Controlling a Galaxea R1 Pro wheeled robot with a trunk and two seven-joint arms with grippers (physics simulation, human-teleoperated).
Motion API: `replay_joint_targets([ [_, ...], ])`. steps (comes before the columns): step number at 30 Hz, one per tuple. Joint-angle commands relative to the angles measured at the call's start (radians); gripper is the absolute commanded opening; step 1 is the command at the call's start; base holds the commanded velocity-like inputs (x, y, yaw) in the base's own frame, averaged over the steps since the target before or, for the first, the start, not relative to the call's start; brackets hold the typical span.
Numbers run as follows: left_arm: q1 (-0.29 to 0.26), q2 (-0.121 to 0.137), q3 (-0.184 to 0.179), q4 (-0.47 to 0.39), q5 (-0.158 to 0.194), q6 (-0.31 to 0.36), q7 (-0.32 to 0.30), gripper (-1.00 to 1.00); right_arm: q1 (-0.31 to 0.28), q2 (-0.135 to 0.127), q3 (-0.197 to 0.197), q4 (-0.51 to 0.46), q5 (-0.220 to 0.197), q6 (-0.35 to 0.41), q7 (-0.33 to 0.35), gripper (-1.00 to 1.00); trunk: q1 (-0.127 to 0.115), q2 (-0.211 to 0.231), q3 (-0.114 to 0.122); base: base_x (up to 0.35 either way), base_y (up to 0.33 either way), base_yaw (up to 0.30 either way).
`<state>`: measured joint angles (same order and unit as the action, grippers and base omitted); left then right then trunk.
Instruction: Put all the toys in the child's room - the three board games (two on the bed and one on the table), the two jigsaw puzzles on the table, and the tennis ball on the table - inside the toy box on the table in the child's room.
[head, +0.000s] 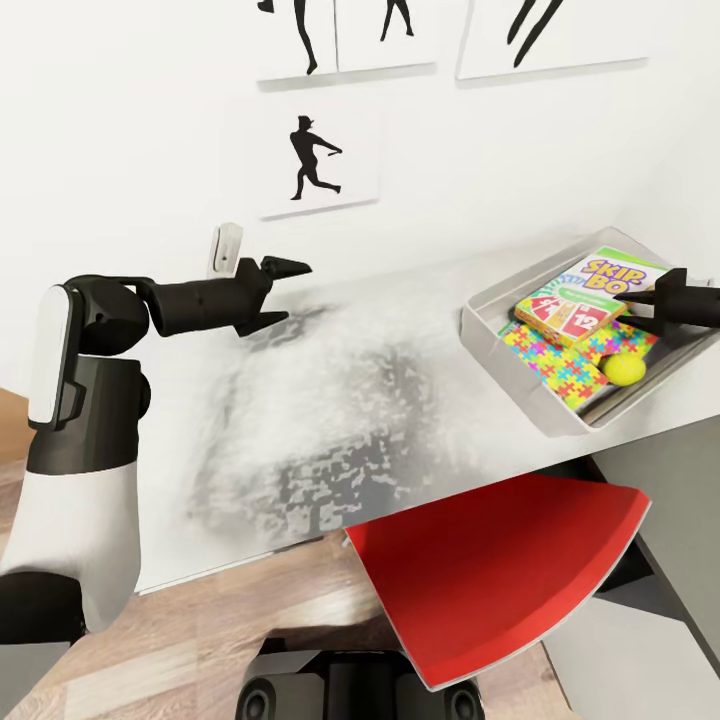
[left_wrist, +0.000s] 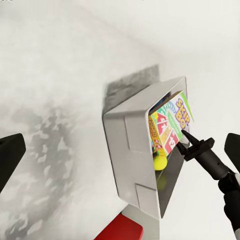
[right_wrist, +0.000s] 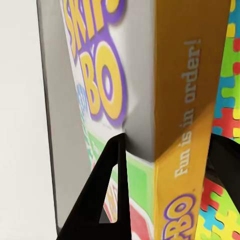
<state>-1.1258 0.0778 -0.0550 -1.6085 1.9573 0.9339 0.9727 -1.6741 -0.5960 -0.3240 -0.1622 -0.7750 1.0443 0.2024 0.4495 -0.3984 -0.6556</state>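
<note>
**Skip-Bo box at the bin: risk of dragging it back out**

The shallow light-grey rectangular toy box (head: 487, 322) sits at the far right of the white tabletop (head: 350, 400). Inside it I count one lettered Skip-Bo board game box (head: 590, 297) lying on top, one bright multicoloured jigsaw puzzle panel (head: 548, 358) showing beneath it (a second may lie underneath; I can't tell), and one fuzzy yellow-green tennis ball (head: 624, 369) beside them.

My right tool (head: 640, 302) is right at the game box, its black fingers (right_wrist: 107, 195) spread either side of the yellow edge. Whether they press it or stand free, I can't tell.

My worry: if I pull back while a finger catches that edge, the box could tip or nudge the ball.

My left tool (head: 290, 292) hangs released over bare tabletop, well apart from the bin. Two tools, one bin.
</note>
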Motion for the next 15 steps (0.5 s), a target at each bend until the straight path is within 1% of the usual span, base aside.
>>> replay_joint_targets([
  [1,-0.001,0.000,-0.001,-0.001,0.009,0.000,0.010,1.00,-0.001,0.000,-0.004,0.001,0.010,0.003,0.008,-1.00,0.001,-0.002,-0.001,0.008,0.000,0.000],
  [15,-0.005,-0.001,-0.003,-0.001,0.009,-0.001,0.011,1.00,0.038,0.000,-0.005,0.000,0.007,0.003,0.007,-1.00,0.001,-0.002,-0.001,0.002,0.000,0.000],
])
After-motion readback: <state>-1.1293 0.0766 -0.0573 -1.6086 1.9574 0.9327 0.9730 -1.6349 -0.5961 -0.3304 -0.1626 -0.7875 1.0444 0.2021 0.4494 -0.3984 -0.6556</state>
